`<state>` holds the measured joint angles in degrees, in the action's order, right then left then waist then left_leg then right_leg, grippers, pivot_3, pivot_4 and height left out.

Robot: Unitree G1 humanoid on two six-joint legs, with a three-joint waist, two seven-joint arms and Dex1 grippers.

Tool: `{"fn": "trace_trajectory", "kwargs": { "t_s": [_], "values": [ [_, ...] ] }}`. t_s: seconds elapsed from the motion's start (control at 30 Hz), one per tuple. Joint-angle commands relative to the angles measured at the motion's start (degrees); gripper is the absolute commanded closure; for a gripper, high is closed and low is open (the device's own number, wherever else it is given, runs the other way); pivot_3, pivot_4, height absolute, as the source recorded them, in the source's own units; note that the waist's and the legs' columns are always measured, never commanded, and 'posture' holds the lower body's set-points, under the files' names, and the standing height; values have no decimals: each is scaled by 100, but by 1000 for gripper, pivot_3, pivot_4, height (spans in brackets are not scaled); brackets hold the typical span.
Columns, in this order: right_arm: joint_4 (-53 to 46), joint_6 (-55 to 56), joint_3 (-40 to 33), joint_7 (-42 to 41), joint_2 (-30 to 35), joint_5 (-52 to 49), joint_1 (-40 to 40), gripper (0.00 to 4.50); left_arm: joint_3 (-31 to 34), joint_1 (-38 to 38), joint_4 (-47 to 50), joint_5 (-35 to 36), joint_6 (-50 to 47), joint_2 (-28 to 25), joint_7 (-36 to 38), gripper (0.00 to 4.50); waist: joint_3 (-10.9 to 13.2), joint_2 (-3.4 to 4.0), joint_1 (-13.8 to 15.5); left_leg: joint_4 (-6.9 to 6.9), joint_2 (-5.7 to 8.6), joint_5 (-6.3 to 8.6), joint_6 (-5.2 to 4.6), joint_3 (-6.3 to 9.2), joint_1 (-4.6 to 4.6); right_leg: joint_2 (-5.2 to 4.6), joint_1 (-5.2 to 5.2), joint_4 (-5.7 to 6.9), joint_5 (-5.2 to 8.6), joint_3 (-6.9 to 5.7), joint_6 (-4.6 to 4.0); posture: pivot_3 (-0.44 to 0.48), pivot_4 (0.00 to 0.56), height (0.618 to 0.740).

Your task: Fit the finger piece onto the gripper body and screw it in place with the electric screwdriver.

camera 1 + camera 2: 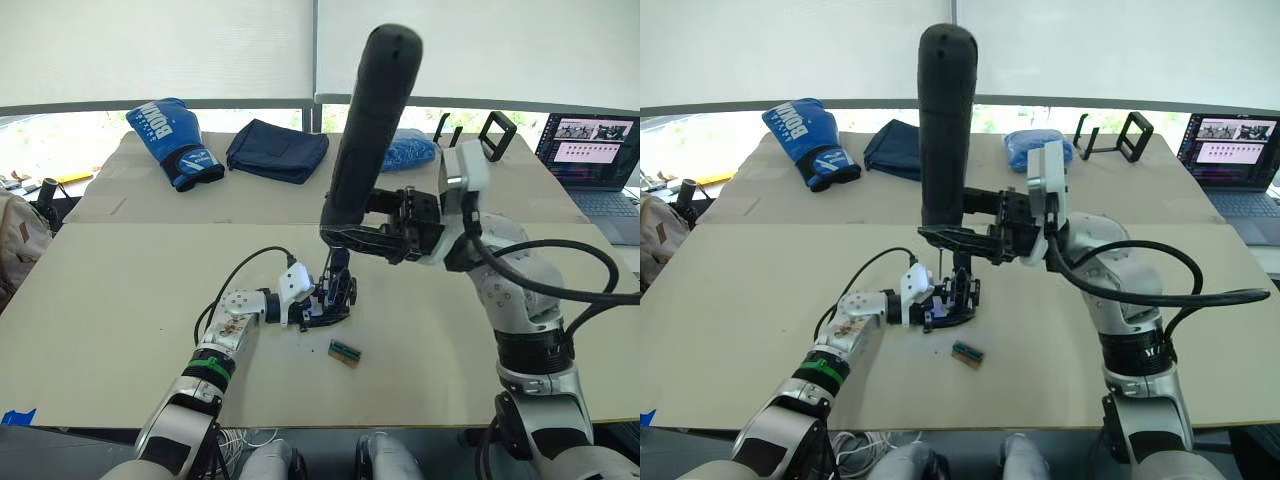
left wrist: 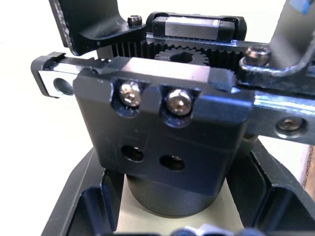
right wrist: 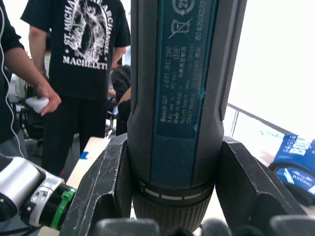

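Left hand (image 1: 300, 303) low on worktop (image 1: 120, 300), opening around gripper body (image 1: 330, 298) (finger piece can't be picked out), right hand (image 1: 352, 238) clamped on upright electric screwdriver (image 1: 368, 120) w/ bit right over it — screwing likely underway, not finished.

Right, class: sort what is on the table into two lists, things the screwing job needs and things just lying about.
In use:
- electric screwdriver, held upright in the right gripper
- gripper body, between the left gripper's open fingers

Lying about:
- boxing glove
- dark blue cloth
- blue bag
- black frame stand
- laptop
- small green-and-brown block
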<state>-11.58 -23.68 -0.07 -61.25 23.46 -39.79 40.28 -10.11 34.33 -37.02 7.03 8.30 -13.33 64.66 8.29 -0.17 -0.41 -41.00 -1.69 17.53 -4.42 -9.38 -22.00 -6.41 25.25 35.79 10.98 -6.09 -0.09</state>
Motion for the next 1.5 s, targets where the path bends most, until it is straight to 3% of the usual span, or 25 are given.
{"fn": "trace_trajectory", "kwargs": {
  "t_s": [0.03, 0.07, 0.1, 0.4, 0.6, 0.77, 0.87, 0.97, 1.2, 1.4, 1.5],
  "values": [
    [-499, 70, -295, 22, -34, -446, 204, 2561, -25, -62, -224, -74, -125, -20, -70, 697, 0, 0, -1, 0, 0, 0, 0, 0, -1, -1, 0, 0, 0, 0, 0, 0, 150, 740],
    [-559, 42, -312, 46, -39, -516, 199, 2561, -21, -76, -209, -75, -108, -28, -75, 219, 0, 0, -1, 0, 0, 0, 0, 0, -1, -2, 0, 0, 0, 0, 0, 0, 150, 740],
    [-595, 26, -318, 67, -37, -564, 195, 2561, -18, -84, -200, -73, -101, -33, -75, 69, 0, 0, -1, 1, 0, 0, 0, 0, -1, -3, 1, -1, 0, 1, 0, 0, 150, 740],
    [-1262, -163, -906, 398, 545, -1037, -345, 2561, 337, -730, 673, 403, -617, -590, 188, 69, 2, -3, -63, 6, -9, 0, 2, 1, -1, -11, 5, -7, 0, 3, -1, 0, 150, 740],
    [-1463, 495, -1798, -180, 1596, -386, -2090, 2561, 1075, -1435, 1542, 1343, -793, -1456, 885, 69, 8, -4, -68, 21, -15, -5, 13, -3, -1, -7, 17, -9, 6, 3, -9, 0, 150, 740],
    [-1444, 994, -2509, -137, 1612, -157, -3286, 2561, 1494, -1666, 1373, 1443, 219, -2042, 1525, 69, 22, -4, 13, 18, -14, -6, 15, -3, -19, -7, 30, -9, 7, 1, -8, 0, 150, 740],
    [-1503, 1114, -2636, -120, 1533, -185, -3750, 2561, 1600, -1683, 1068, 1427, 324, -2287, 1666, 69, 22, -3, 50, 15, -10, -6, 14, -7, -30, -8, 43, -10, 7, 3, -9, 0, 150, 740],
    [-1710, 1084, -2458, -8, 1495, -299, -3798, 2561, 1582, -1728, 1073, 1488, 283, -2373, 1860, 69, 25, 0, 57, 17, -10, -6, 13, -9, -34, -5, 50, -9, 7, 5, -9, 0, 150, 740],
    [-2275, 689, -1359, 698, 1097, -550, -3020, 2561, 1132, -1815, 2113, 1458, -208, -1958, 1620, 69, 29, -2, 37, 17, -11, -9, 19, -11, -40, 7, 67, 0, 6, 15, -11, 0, 150, 740],
    [-2486, 552, -497, 960, 650, -575, -2682, 2561, 406, -1936, 2592, 1087, -354, -1837, 1644, 69, 30, -4, 51, 14, -3, -10, 18, -17, -45, 24, 69, 3, 6, 15, -11, 0, 150, 740],
    [-2287, 737, -149, 686, 565, -352, -2612, 2561, -18, -1938, 2734, 825, -340, -1516, 1346, 69, 30, -4, 68, 11, -2, -9, 17, -17, -47, 24, 68, 2, 6, 14, -11, 0, 150, 740]
  ]
}}
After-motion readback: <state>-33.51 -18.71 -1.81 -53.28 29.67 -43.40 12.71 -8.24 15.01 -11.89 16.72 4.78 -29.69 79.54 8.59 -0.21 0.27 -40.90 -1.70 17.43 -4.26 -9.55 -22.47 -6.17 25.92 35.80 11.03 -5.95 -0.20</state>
